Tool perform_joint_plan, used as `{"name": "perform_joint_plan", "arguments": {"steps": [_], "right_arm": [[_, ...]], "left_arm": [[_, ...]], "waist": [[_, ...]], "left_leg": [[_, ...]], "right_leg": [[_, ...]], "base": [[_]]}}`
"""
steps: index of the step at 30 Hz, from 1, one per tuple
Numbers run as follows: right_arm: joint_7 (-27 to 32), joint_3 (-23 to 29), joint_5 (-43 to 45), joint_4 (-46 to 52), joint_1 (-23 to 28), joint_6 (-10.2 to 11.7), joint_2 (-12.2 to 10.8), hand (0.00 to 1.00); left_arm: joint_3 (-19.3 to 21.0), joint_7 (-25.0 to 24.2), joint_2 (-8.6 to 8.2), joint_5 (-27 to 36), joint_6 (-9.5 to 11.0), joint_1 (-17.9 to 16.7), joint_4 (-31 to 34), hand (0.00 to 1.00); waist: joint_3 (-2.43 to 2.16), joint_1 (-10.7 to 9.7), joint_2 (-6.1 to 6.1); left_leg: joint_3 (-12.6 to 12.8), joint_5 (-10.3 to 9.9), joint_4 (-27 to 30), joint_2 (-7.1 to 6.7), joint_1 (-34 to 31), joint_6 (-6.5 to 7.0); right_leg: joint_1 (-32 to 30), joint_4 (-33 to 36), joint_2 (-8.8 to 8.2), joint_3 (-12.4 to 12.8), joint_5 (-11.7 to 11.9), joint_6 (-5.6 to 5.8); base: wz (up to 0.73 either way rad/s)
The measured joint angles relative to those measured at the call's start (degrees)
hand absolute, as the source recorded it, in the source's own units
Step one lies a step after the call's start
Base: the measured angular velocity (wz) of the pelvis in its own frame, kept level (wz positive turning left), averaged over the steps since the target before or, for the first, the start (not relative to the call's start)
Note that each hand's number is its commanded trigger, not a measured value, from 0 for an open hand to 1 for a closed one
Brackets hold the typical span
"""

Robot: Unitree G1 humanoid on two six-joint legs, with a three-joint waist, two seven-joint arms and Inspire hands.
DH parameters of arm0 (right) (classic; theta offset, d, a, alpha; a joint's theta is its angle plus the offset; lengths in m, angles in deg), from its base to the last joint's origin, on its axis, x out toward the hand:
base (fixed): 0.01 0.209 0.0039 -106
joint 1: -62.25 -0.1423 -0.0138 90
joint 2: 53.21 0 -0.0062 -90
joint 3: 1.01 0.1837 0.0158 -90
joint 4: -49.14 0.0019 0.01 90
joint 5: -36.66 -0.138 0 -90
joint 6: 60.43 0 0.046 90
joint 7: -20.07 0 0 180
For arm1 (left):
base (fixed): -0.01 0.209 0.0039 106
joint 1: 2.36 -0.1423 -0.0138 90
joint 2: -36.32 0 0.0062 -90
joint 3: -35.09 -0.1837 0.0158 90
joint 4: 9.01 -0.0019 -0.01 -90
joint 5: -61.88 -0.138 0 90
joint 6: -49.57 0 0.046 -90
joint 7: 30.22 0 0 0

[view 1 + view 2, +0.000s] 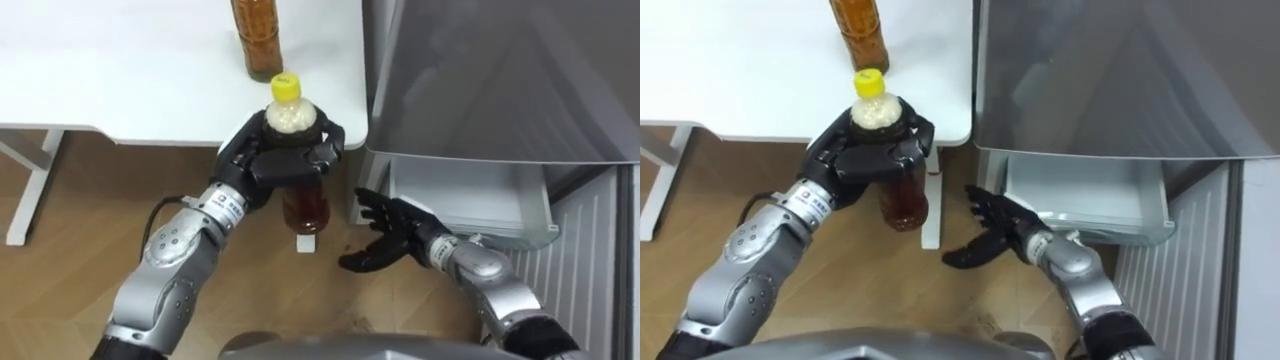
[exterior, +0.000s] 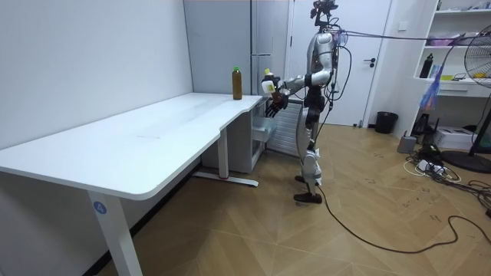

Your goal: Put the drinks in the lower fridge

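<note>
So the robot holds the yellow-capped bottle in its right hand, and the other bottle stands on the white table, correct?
Not quite. The left eye view shows the yellow-capped bottle in the left hand, fingers curled round it; the right hand is open and holds nothing. The other bottle does stand on the white table.

The bottle point(image 1: 304, 205) in the black left hand point(image 1: 268, 160) has a yellow cap, a cream-white top and red-brown drink below. The second bottle point(image 1: 256, 40) is amber-brown, the table point(image 1: 120, 70) white. The fridge point(image 1: 500, 80) is grey, its drawer point(image 1: 470, 200) paler. The right hand point(image 1: 392, 232) is black. The floor point(image 2: 307, 238) is light brown wood, herringbone-patterned
</note>
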Motion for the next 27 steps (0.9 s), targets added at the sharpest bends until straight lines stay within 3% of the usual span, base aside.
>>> {"name": "perform_joint_plan", "arguments": {"steps": [10, 14, 20, 27], "right_arm": [[-9.3, -0.4, -5.4, 5.4, 2.3, 0.0, 0.7, 0.0], [-12.6, -1.5, -11.4, 5.7, 2.3, -1.1, 1.2, 0.0], [-18.1, -1.3, -13.6, 6.9, 2.1, -1.4, 1.3, 0.0], [-20.3, -3.6, -17.5, 7.1, 2.1, -3.8, 2.3, 0.0]], "left_arm": [[-1.6, -1.6, -0.17, -2.2, 0.5, 0.0, -0.5, 1.0], [-3.4, -2.8, -0.29, -2.5, 0.5, 0.0, -1.4, 1.0], [-3.7, -4.4, -0.78, -3.8, 0.4, 0.0, -4.0, 1.0], [-4.6, -5.0, -0.58, -5.0, 0.4, 0.0, -5.1, 1.0]], "waist": [[0.0, -0.1, 0.13], [0.05, -0.2, 0.3], [0.16, -0.2, 1.11], [0.15, -0.1, 1.29]], "left_leg": [[0.9, 0.0, 0.0, 0.14, -0.2, 0.0], [0.9, 0.0, 0.0, 0.12, -0.2, 0.0], [0.8, 0.0, 0.0, 0.16, -0.2, 0.0], [0.9, 0.0, 0.0, 0.09, -0.6, 0.01]], "right_leg": [[-0.6, 0.2, 0.09, 0.7, 0.1, -0.09], [-0.7, 0.2, 0.06, 0.6, 0.1, -0.09], [-0.8, 0.6, 0.03, 0.7, 0.1, -0.1], [-1.6, 1.2, 0.01, 1.2, 0.1, -0.1]], "base": [[-0.04], [0.0], [0.01], [-0.01]]}}
